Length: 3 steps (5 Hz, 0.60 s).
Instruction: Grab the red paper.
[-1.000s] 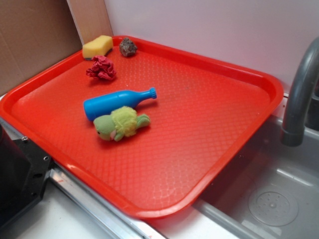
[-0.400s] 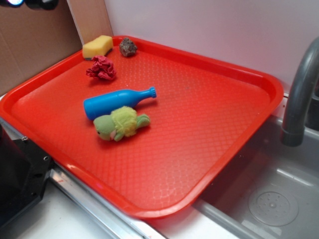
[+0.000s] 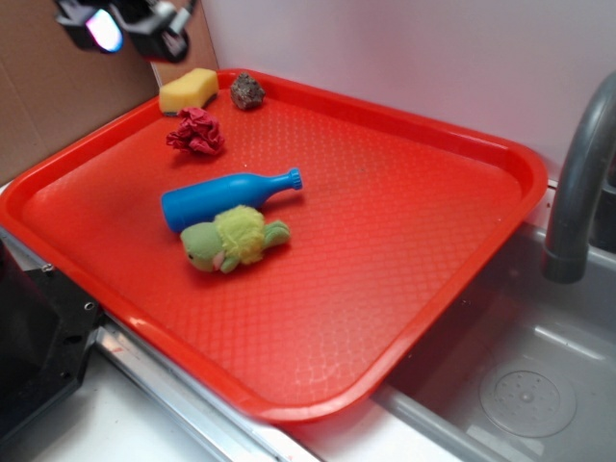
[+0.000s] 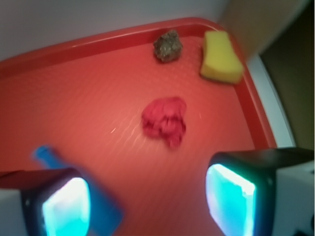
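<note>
While the arm hangs at the back left corner, high above the tray, the scene reads like this:

Fingers: spread wide with nothing between them, the two pads [image 4: 231, 196] glowing cyan in the wrist view, gripper [image 3: 125, 27] up in the air and touching nothing.

Red paper: the red paper [image 4: 165, 120] lies loose on the tray, a crumpled crimson wad, showing in the wrist view in the gap between the pads and beyond them; from the exterior view it sits at [image 3: 196, 131], near the tray's back left corner.

Sponge: yellow sponge [image 3: 189, 89] just behind the paper, against the tray's rim.

Rock: grey-brown lump [image 3: 247, 90] beside the sponge, also at the back rim.

Bottle: blue bottle [image 3: 226, 198] lying on its side, nearer the front than the paper.

Plush: green and yellow soft toy [image 3: 232, 240] touching the bottle's front side.

Tray: red tray [image 3: 385, 250] carrying all of it, a grey faucet [image 3: 577, 183] and sink to its right.
</note>
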Motion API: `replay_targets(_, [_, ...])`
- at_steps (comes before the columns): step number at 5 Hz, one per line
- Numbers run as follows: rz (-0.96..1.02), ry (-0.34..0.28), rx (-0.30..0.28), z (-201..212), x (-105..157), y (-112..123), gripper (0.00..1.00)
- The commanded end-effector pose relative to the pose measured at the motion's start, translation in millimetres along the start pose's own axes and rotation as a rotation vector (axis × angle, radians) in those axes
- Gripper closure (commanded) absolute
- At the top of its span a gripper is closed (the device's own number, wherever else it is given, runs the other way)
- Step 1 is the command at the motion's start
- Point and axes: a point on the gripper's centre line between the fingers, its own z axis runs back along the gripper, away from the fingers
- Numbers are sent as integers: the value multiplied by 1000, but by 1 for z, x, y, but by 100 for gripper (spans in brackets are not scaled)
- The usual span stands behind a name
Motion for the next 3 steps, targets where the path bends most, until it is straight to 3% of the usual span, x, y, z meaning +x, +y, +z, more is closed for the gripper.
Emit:
replay_targets(1, [-100,9,101,-56,30,-11,0])
replay_targets(2, [-118,5,145,-57,2,10,0])
replay_targets(3, [-152,0,170,-63,-2,17,0])
